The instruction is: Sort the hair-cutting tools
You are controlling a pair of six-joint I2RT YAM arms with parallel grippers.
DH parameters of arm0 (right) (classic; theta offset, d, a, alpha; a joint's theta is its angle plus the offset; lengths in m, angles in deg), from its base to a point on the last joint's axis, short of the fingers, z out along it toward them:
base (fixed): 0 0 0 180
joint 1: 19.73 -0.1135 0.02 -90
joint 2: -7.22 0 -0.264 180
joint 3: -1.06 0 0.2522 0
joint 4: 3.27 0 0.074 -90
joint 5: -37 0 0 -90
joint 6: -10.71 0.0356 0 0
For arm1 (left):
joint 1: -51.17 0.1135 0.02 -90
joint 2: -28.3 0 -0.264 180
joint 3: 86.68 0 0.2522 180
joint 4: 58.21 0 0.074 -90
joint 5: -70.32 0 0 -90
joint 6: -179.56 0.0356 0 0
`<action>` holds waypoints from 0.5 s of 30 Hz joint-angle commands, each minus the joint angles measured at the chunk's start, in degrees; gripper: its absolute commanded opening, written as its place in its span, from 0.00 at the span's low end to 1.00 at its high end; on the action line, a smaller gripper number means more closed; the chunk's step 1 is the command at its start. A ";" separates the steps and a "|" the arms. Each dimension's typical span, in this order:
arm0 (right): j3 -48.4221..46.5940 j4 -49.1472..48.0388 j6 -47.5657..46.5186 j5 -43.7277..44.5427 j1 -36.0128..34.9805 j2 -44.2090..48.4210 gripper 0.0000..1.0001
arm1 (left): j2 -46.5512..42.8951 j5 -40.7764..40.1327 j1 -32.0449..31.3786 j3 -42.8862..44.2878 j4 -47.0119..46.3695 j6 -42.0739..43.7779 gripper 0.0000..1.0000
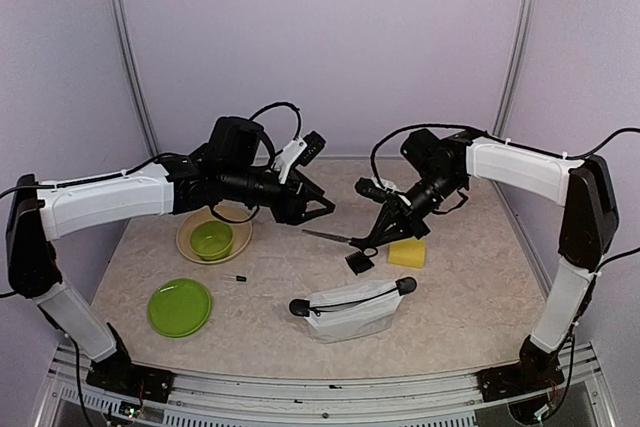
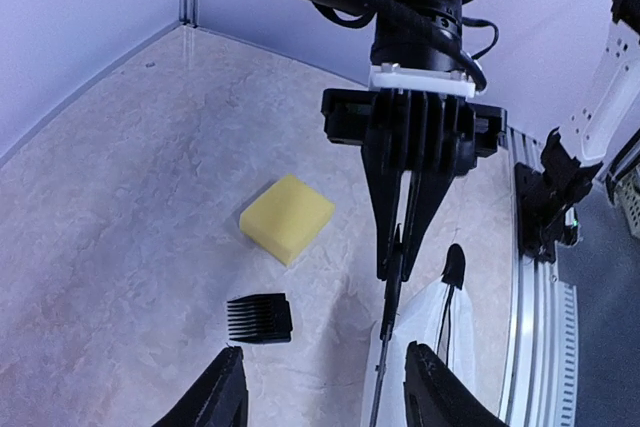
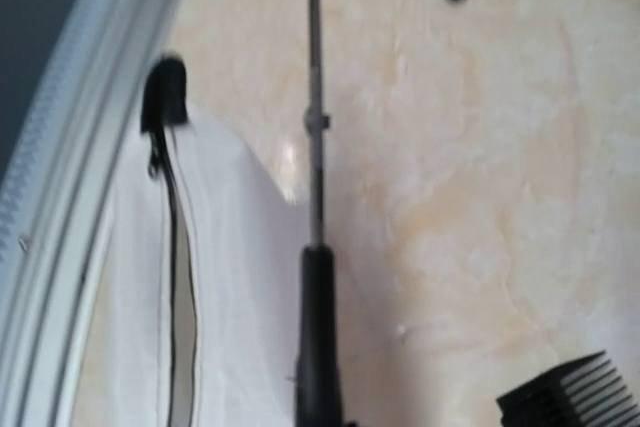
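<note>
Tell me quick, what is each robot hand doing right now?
Left gripper: open, holding nothing.
Right gripper: shut on the scissors.

Pale lilac walls (image 1: 330,37) enclose a beige marbled tabletop (image 1: 470,277) with a metal front rail (image 1: 300,387).

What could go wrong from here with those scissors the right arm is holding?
The right hand pinches the scissors at one end only, so they could swivel or slip. Their free end points into the open left hand, so the arms might collide. The guard lies close by and could get knocked.
</note>
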State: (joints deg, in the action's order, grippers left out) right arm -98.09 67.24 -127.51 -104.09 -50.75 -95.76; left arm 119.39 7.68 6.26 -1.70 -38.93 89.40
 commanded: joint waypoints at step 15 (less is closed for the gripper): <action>-4.82 4.79 -1.61 11.61 -6.32 0.85 0.00 | 5.24 -11.44 -9.15 6.05 19.97 13.73 0.28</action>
State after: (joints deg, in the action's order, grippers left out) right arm -101.93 70.84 -129.00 -92.87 -55.82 -95.96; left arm 124.53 -2.53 -2.35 2.54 -18.80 102.86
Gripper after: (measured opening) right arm 0.055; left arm 0.333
